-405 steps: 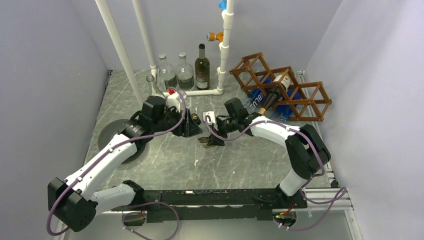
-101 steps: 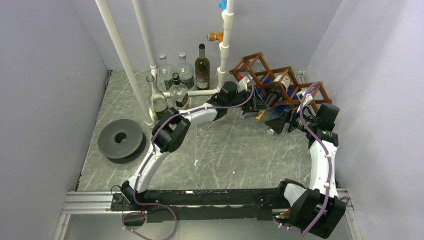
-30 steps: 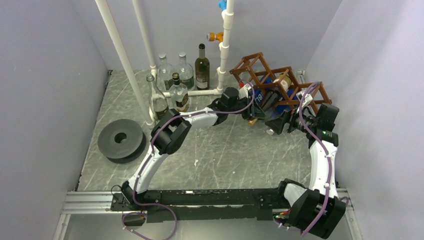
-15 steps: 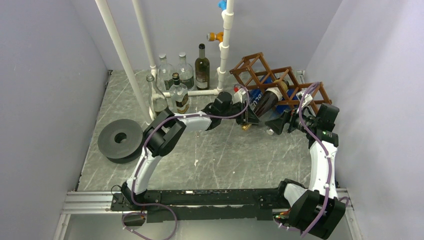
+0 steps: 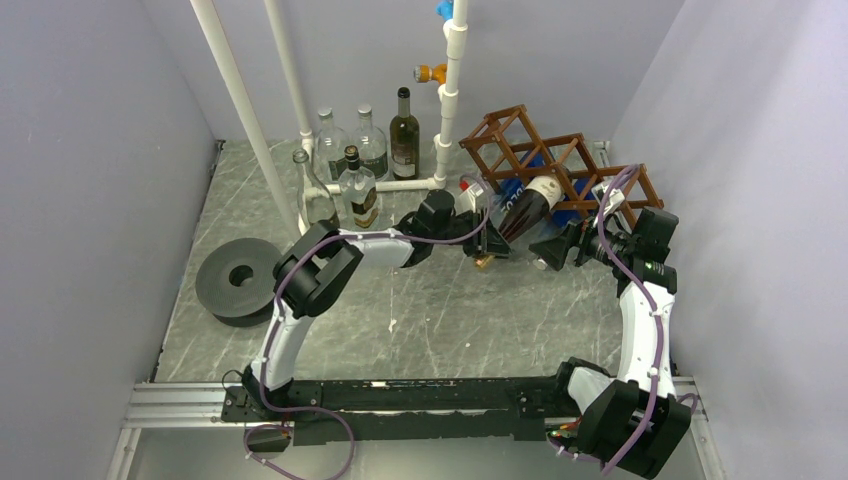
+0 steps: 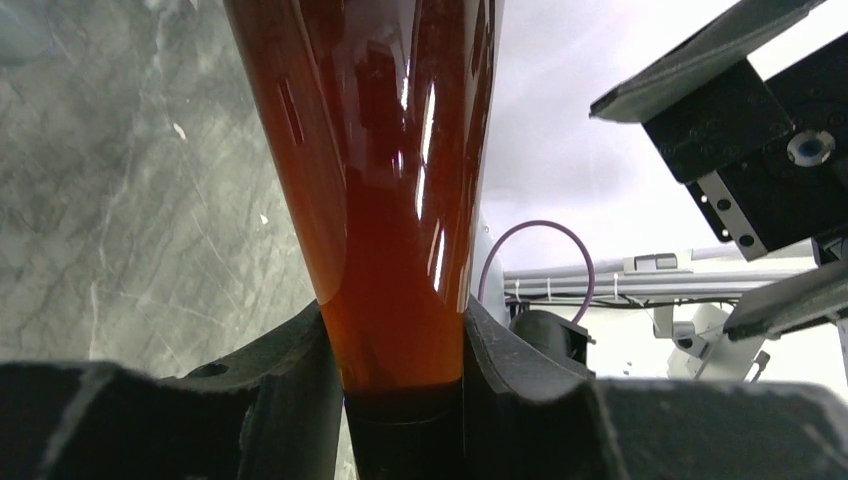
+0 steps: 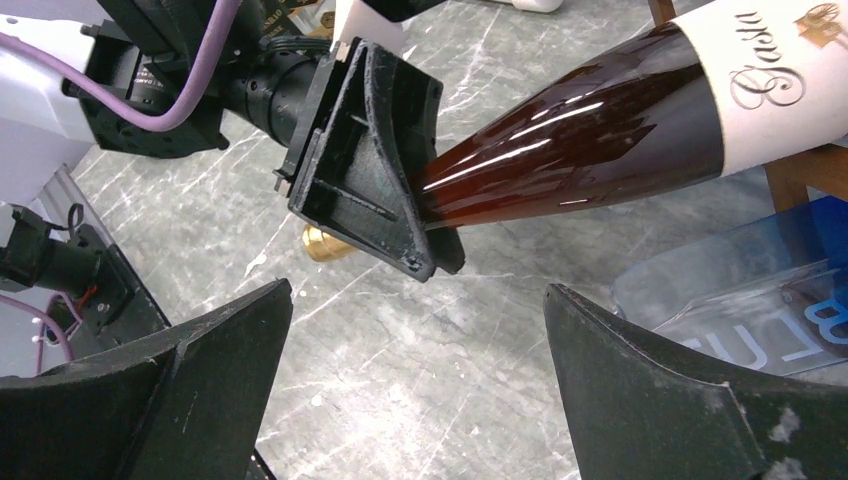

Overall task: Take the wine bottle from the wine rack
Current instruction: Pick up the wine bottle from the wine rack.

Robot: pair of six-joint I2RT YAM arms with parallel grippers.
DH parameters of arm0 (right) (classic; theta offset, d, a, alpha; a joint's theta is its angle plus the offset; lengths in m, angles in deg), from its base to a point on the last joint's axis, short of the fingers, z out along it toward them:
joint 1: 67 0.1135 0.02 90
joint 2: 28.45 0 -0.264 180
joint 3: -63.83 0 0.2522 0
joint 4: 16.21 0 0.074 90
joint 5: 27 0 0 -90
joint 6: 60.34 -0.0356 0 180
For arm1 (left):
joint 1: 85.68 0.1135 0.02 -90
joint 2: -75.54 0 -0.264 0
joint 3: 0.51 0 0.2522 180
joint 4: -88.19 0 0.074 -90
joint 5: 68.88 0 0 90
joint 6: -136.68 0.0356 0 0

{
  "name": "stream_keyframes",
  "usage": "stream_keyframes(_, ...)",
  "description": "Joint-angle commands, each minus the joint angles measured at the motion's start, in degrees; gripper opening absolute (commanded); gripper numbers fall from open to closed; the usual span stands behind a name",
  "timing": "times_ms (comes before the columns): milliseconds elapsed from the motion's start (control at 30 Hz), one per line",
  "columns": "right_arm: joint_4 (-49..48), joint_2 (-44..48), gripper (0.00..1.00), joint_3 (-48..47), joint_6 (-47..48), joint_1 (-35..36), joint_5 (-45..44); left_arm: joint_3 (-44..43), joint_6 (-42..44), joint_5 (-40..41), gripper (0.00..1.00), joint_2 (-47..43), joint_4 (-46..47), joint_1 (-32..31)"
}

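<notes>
The left gripper has drawn back from the wine rack over the last second, taking the wine bottle with it. The neck and shoulder now lie clear of the lattice, but the body is still inside, so I judge the pull not yet finished. The jaws are pinched narrow on the neck, and the gold foil cap pokes out behind them. Ahead of the fingers the glossy amber-brown glass widens smoothly into the shoulder. The right gripper stands wide and empty, with the bottle's shoulder just beyond its tips. The rack is thin brown slats in diamond cells, and the table is grey veined stone.
</notes>
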Motion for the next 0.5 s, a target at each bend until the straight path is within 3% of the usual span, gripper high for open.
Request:
stream_keyframes(0,-0.35,0.9,1.0,-2.25,1.19,-0.17,2.35,0.73,2.49,-2.24,0.0,-10.17,17.91,0.36)
stream_keyframes(467,-0.18,0.64,1.0,-2.17,1.62,-0.3,3.43,7.09,1.73,-2.58,0.0,-14.85,21.88,0.36)
